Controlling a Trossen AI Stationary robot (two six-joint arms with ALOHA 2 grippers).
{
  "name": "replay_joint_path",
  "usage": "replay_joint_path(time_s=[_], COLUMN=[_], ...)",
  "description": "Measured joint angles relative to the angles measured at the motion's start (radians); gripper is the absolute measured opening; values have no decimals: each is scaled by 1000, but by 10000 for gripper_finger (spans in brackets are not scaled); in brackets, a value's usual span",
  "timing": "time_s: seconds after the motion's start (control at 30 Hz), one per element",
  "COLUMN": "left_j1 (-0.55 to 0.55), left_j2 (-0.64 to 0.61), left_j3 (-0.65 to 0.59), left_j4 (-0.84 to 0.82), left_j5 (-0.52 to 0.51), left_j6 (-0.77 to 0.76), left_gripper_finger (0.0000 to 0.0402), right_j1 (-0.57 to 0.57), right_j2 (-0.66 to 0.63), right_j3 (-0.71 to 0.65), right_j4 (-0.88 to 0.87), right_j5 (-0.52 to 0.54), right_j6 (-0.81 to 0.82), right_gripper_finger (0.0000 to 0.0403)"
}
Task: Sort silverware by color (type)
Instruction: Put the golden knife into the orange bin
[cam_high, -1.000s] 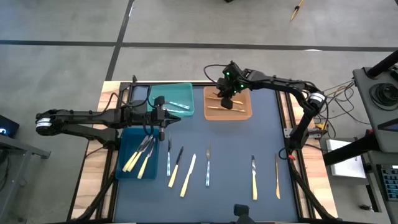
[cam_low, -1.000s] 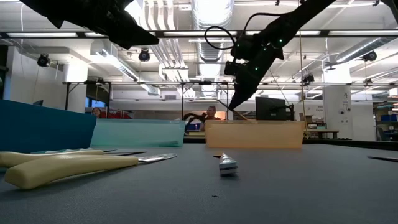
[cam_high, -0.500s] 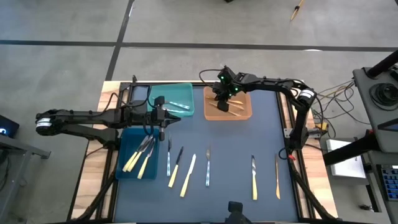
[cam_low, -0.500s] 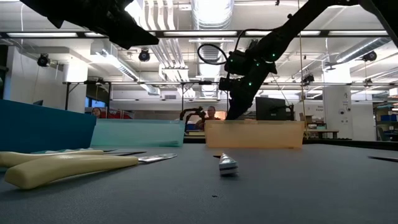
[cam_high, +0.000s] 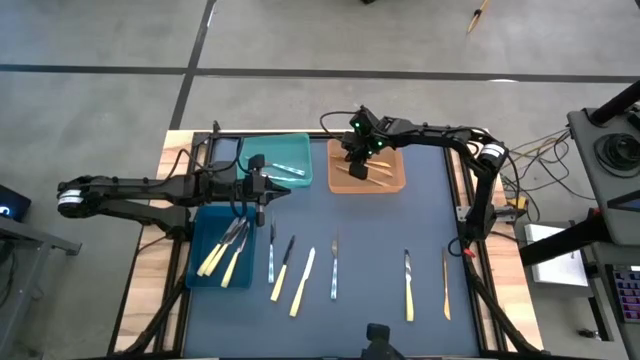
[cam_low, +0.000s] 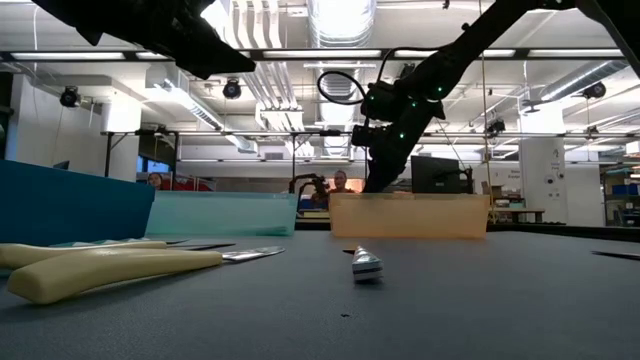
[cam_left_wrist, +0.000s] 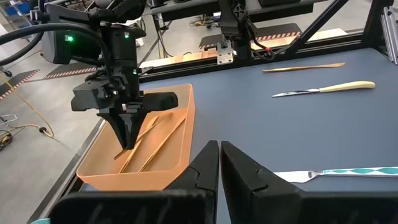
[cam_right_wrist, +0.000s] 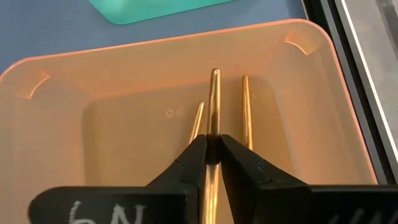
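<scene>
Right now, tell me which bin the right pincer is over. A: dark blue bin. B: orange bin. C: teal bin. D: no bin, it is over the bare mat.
B: the right pincer is down inside the orange bin, with a tan utensil between its fingers beside two more.

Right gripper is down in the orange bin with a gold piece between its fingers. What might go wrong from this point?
1. The right gripper is just letting go of the gold utensil; it may cling to a finger and lift back out of the orange bin.
2. Two gold pieces lie close beside it; the fingers could knock them.
3. The left gripper, shut, hovers by the teal bin, near the right arm's path to the remaining cutlery.
</scene>
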Motion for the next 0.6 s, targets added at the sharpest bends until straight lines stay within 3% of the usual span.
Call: replay_joint_path(time_s=[0.6], left_j1=[0], left_j2=[0], left_j3=[0], left_j4=[0], left_j5=[0], left_j6=[4], left_gripper_finger=[0], right_j1=[0], right_j2=[0], right_j3=[1], right_j4=[2], right_j5=[0], right_j6=[-3], right_gripper_finger=[42])
